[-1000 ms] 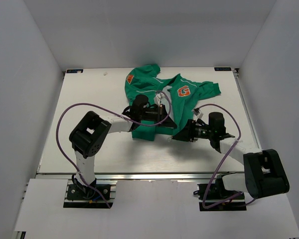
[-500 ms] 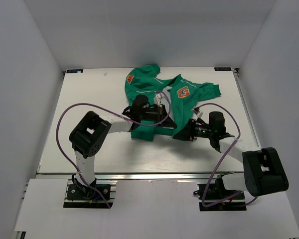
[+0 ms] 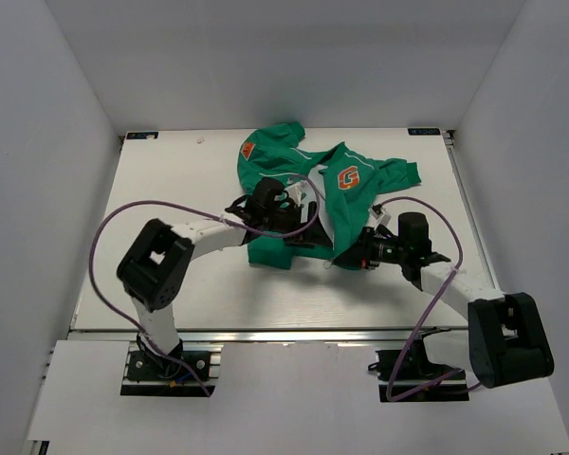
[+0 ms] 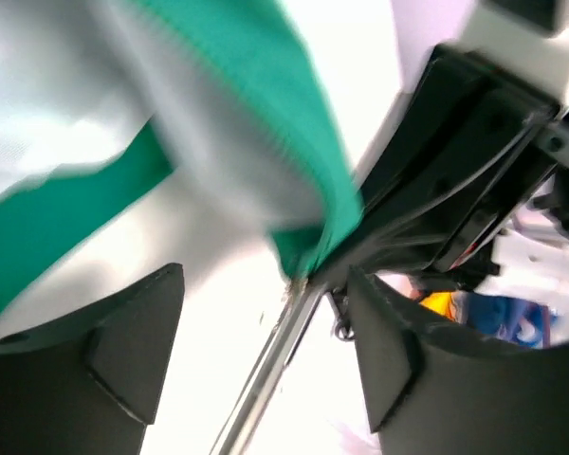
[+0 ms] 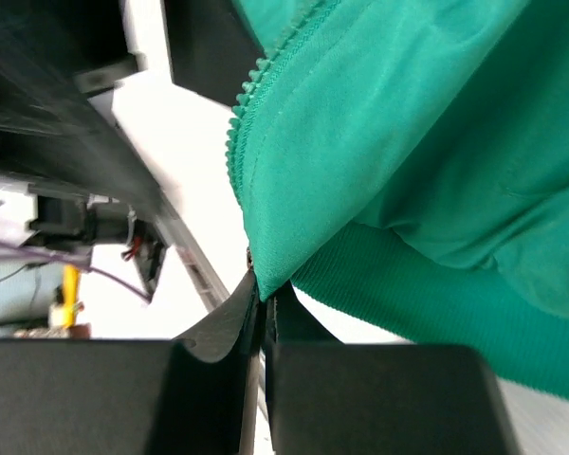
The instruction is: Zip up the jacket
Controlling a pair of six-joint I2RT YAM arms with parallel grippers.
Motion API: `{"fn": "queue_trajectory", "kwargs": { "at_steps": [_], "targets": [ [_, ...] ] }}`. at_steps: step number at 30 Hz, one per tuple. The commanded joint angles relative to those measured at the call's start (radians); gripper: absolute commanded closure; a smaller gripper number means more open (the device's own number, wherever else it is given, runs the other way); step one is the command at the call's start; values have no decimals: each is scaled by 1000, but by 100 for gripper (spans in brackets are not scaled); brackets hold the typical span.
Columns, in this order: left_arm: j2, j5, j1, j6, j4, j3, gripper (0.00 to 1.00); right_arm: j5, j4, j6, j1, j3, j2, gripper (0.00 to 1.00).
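White walls close in a pale bench (image 3: 171, 190), and the jacket (image 3: 283, 169) lies crumpled on its far half, a little right of centre. Its front is open, showing pale lining. The orange-and-white G badge (image 3: 349, 175) faces up, and an orange sleeve patch (image 3: 247, 150) sits at the cloth's far-left end. The 2 arms reach inward from the near edge and meet at the jacket's near side.

The left gripper (image 3: 302, 226) sits over the cloth near the open front. Its own camera shows the 2 fingers (image 4: 123, 360) spread wide with nothing between them, and a blurred green-and-pale fold hangs just beyond.

The right gripper (image 3: 341, 256) comes in from the right, at the near corner of a front panel. Seen from its wrist, the fingers (image 5: 223, 327) are pressed tight on that corner — the tip of green fabric pinched between them. The zipper teeth (image 5: 245, 104) run down the panel's edge to the pinch, and the ribbed hem (image 5: 408, 303) leads away to the right.
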Motion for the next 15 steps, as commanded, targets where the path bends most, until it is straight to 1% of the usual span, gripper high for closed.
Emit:
{"fn": "queue_trajectory", "kwargs": {
  "at_steps": [1, 4, 5, 7, 9, 10, 15],
  "targets": [
    [-244, -259, -5, 162, -362, -5, 2, 87, -120, -58, -16, 37, -63, 100],
    [-328, -420, -5, 177, -482, -24, 2, 136, -185, -83, -19, 44, -83, 100],
    [-341, -506, -4, 180, -567, -21, 2, 159, -196, -88, -19, 45, -91, 100],
    [-342, -582, -5, 180, -683, -5, 2, 179, -225, -100, -20, 50, -98, 100],
    [-320, -637, -5, 182, -717, -13, 2, 214, -243, -109, -19, 56, -104, 100],
    [-311, -637, -5, 182, -720, -18, 2, 225, -275, -118, -20, 62, -106, 100],
    [-230, -655, -5, 195, -740, 1, 2, 251, -300, -131, -19, 70, -123, 100]
  ]
}}
